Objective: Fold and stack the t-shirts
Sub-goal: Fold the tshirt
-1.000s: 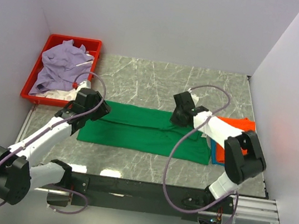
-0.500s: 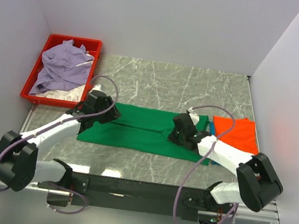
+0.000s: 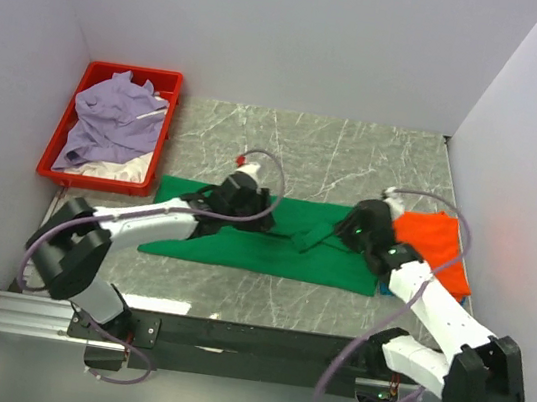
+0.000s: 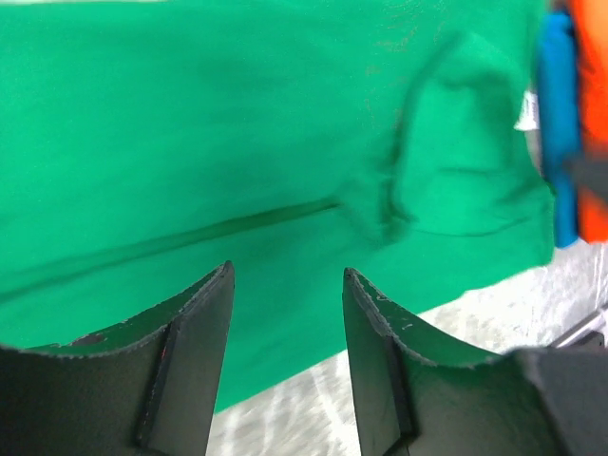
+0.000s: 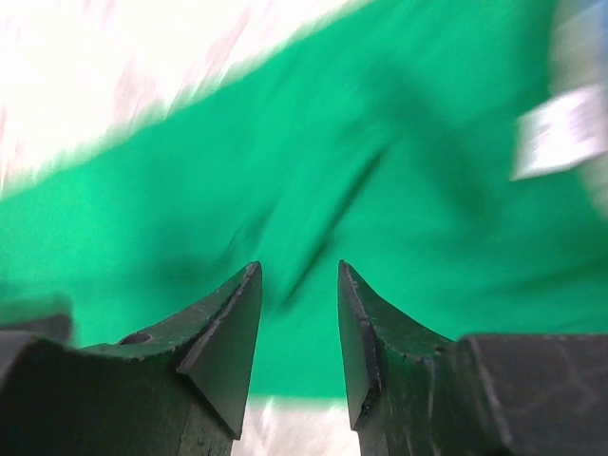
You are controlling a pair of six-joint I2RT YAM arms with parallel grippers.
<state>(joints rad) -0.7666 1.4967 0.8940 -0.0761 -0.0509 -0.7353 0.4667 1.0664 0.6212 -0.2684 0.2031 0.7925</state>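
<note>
The bright green t-shirt (image 3: 242,243) lies flat on the table as a long band folded lengthwise. It fills the left wrist view (image 4: 237,142) and the right wrist view (image 5: 380,190). My left gripper (image 3: 264,206) is open and empty over the shirt's middle, fingers (image 4: 204,323) apart above the cloth. My right gripper (image 3: 349,231) is open and empty over the shirt's right part, fingers (image 5: 233,323) apart. An orange t-shirt (image 3: 436,244) lies folded at the right, on a blue one (image 3: 383,285). Lavender (image 3: 109,117) and white (image 3: 111,173) shirts are in the tray.
A red plastic tray (image 3: 59,145) stands at the back left. White walls close in the left, back and right. The marble table (image 3: 307,146) runs behind the green shirt. The blue shirt (image 4: 556,123) and orange shirt (image 4: 591,114) show at the left wrist view's right edge.
My left gripper has slid right from the green shirt's left end to its middle. My right arm has swung outward and its gripper has shifted right along the shirt. The left stays open; the right has opened.
</note>
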